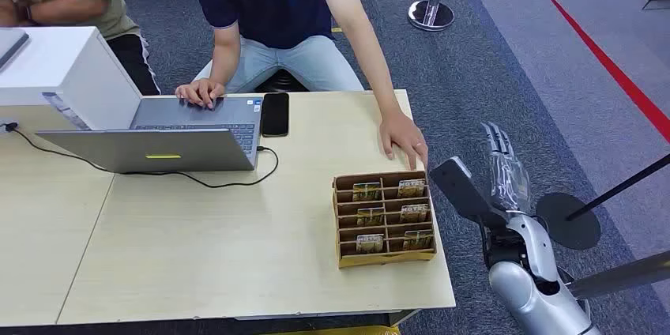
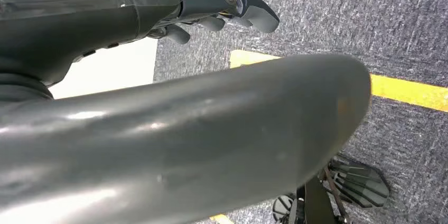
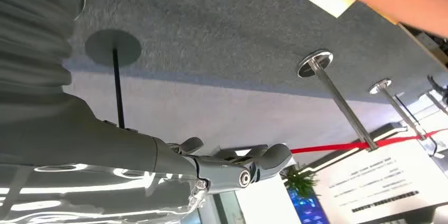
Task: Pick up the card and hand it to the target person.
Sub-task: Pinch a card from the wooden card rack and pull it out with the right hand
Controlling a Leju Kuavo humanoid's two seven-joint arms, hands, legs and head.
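Right hand (image 1: 496, 167) beside six cards (image 1: 366, 191)

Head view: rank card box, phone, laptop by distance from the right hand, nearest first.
From the right hand, raised off the table's right edge:
1. Card box, just to its left, near the table edge.
2. Phone, farther left, at the table's far side.
3. Laptop, beyond the phone, leftmost.

Card labels in the cardboard organizer (image 1: 385, 219) read "HOTEL" — both people cropped above the shoulders.
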